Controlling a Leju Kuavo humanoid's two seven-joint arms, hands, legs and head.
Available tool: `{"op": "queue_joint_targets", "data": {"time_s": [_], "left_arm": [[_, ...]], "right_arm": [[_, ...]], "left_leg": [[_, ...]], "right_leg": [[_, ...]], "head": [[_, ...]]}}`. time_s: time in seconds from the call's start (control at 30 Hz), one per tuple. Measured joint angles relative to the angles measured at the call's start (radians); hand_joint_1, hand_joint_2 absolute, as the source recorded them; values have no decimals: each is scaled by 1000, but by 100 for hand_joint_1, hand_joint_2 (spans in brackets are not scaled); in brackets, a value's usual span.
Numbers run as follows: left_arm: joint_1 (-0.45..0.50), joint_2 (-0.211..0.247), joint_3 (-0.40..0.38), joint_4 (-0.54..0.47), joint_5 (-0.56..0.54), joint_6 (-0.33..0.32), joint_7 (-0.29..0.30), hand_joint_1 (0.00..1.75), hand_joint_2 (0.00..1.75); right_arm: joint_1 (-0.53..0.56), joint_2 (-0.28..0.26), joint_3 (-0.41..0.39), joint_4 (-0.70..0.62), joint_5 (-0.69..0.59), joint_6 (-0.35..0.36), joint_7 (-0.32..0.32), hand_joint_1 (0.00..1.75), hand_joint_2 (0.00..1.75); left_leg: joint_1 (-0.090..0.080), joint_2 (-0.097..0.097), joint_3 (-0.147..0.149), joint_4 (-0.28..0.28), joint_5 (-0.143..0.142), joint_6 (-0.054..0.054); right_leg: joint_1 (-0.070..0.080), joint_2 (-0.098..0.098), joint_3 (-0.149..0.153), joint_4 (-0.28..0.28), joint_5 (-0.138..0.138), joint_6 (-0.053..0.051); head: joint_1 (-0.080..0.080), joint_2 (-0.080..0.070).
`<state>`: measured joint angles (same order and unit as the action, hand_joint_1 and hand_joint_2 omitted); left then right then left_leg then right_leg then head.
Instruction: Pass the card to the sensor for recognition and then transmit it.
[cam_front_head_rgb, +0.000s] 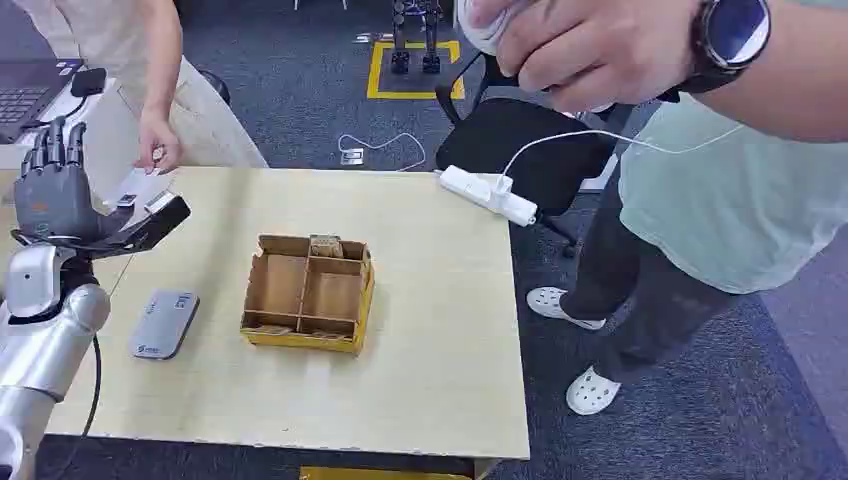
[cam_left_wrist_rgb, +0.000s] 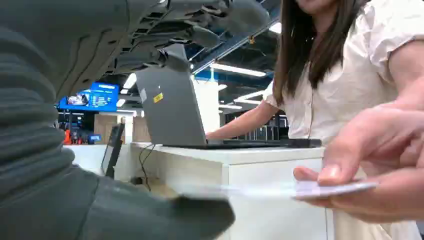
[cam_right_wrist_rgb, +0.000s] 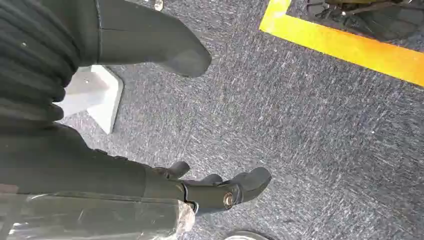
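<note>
Left hand, raised at the bench's far-left corner with fingers spread and holding nothing, meets a card offered by a person's hand (card edge near the thumb). Right hand hangs over carpet, loosely parted. Risk: closing late or off-centre could drop the card short of the grey sensor. Sensor logo and laptop's yellow sticker are illegible.

person's hand holds card | left hand thumb beneath
</note>
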<state>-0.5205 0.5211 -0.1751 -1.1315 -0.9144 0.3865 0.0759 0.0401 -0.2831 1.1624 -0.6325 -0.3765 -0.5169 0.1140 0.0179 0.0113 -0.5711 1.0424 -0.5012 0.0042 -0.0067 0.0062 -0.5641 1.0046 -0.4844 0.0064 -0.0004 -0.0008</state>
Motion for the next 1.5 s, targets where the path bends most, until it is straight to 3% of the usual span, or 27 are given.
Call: {"op": "queue_joint_targets", "data": {"time_s": [0.57, 0.83, 0.93, 1.1, 1.33, 1.5], "left_arm": [[11, 1, 0, 0, 4, -6, -13, 175, 175], [21, 2, 0, -1, 39, -3, -57, 175, 175], [26, 7, 0, -2, 65, -50, -115, 175, 175], [85, 45, 0, -52, 181, -147, -269, 175, 175], [236, 119, 0, -174, 176, -146, -309, 175, 175], [334, 158, 8, -209, 74, -82, -317, 175, 175]], "right_arm": [[6, 0, 0, -1, 4, -2, 9, 0, 175], [8, 0, 0, -11, 6, -3, 12, 0, 175], [8, 0, 0, -17, 6, -2, 12, 0, 175], [8, -6, 0, -19, 6, 5, 8, 0, 175], [9, -11, 0, -19, 7, 14, 5, 0, 175], [9, -11, -5, -18, 8, 22, -11, 0, 175]], "left_leg": [[0, 0, 0, 0, 0, 0], [0, 0, 0, 0, 0, 0], [0, 0, 0, 0, 0, 0], [0, 2, 0, 0, 0, 0], [0, 1, -1, -1, -1, 0], [0, 1, -1, -1, -1, 0]], "right_leg": [[0, 0, 0, 0, 0, 0], [0, 0, 0, 0, 0, 0], [0, 0, 0, 0, 0, 0], [0, 2, 0, 0, 0, 0], [0, 1, -1, 0, -1, 0], [0, 1, -1, 0, -1, 0]], "head": [[0, 0], [0, 0], [0, 0], [0, 0], [0, 0], [0, 0]]}}
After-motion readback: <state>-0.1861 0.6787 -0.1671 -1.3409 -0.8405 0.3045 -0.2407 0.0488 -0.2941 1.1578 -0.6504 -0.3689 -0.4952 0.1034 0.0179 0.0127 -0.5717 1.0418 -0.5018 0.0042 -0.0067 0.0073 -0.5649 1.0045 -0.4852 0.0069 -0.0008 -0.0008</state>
